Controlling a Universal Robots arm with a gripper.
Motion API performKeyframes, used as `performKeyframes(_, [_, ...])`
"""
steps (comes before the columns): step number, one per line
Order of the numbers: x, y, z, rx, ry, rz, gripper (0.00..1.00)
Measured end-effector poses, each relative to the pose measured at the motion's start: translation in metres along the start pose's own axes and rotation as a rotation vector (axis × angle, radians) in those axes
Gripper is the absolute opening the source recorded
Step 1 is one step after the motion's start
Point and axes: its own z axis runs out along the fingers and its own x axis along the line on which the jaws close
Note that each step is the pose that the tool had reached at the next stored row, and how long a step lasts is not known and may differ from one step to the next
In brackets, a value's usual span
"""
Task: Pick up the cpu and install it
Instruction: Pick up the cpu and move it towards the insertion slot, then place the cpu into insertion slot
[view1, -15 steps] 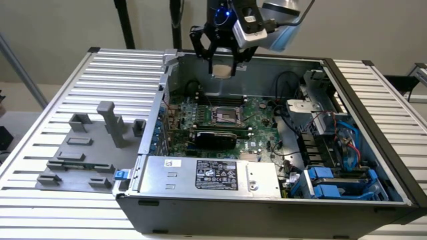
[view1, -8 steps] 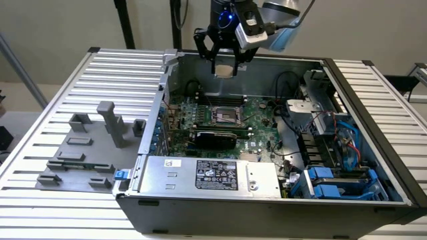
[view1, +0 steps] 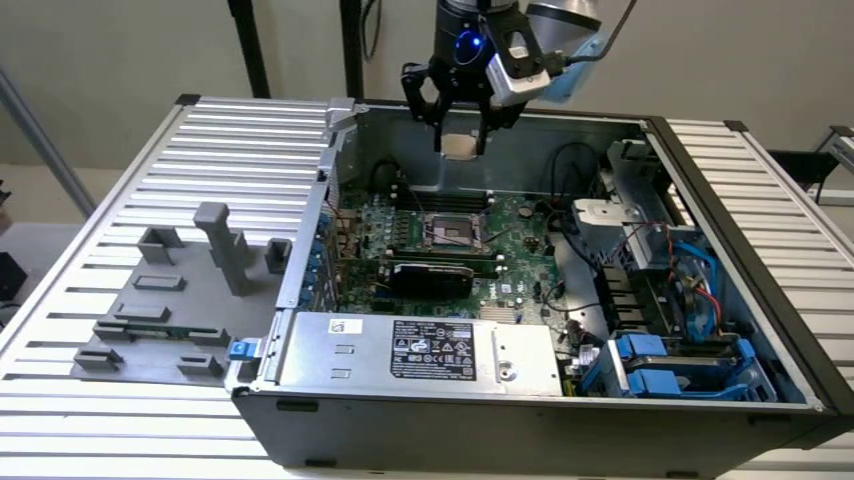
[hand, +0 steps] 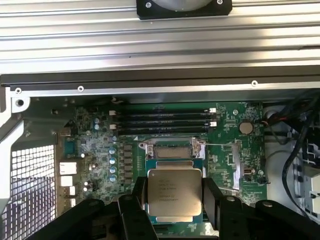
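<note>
Gripper (view1: 461, 138) jaws closed on the cpu (view1: 462, 147), chip held flat by its edges, raised over the far side of the open computer case (view1: 534, 435), green motherboard (view1: 518, 222) and its socket (view1: 454, 232) below it

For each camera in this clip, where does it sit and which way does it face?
Exterior view: off the arm, raised, looking down into the open computer case; the claw shows, gripping the chip.
Wrist view: on the wrist, looking past the claw fingers onto the motherboard.
Shared: claw, chip, motherboard, socket.
</note>
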Motion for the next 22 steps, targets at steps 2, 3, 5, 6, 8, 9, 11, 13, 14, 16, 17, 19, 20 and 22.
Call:
performKeyframes(2, [-0.0042,0.0002,0.0002,0.0001,0.0009,-0.007,0.55])
performKeyframes(3, [-0.0054,0.0002,0.0003,0.0001,0.0020,-0.008,0.55])
performKeyframes(5, [-0.0058,0.0002,0.0003,0.0001,0.0045,-0.008,0.55])
performKeyframes(6, [-0.0058,0.0002,0.0003,0.0001,0.0046,-0.008,0.55])
performKeyframes(8, [-0.0058,0.0003,0.0003,0.0001,0.0047,-0.008,0.55])
performKeyframes(9, [-0.0058,0.0003,0.0003,0.0001,0.0047,-0.008,0.55])
performKeyframes(11, [-0.0058,0.0003,0.0003,0.0001,0.0047,-0.008,0.55])
performKeyframes(13, [-0.0058,0.0003,0.0003,0.0002,0.0047,-0.008,0.55])
performKeyframes(14, [-0.0058,0.0003,0.0003,0.0002,0.0047,-0.008,0.55])
performKeyframes(16, [-0.0058,0.0003,0.0003,0.0002,0.0047,-0.008,0.55])
performKeyframes(17, [-0.0058,0.0003,0.0003,0.0001,0.0047,-0.008,0.55])
performKeyframes(19, [-0.0059,0.0003,0.0003,0.0002,0.0047,-0.008,0.55])
performKeyframes(20, [-0.0059,0.0003,0.0003,0.0002,0.0047,-0.008,0.55])
performKeyframes(22, [-0.0059,0.0003,0.0003,0.0003,0.0037,0.004,0.55])
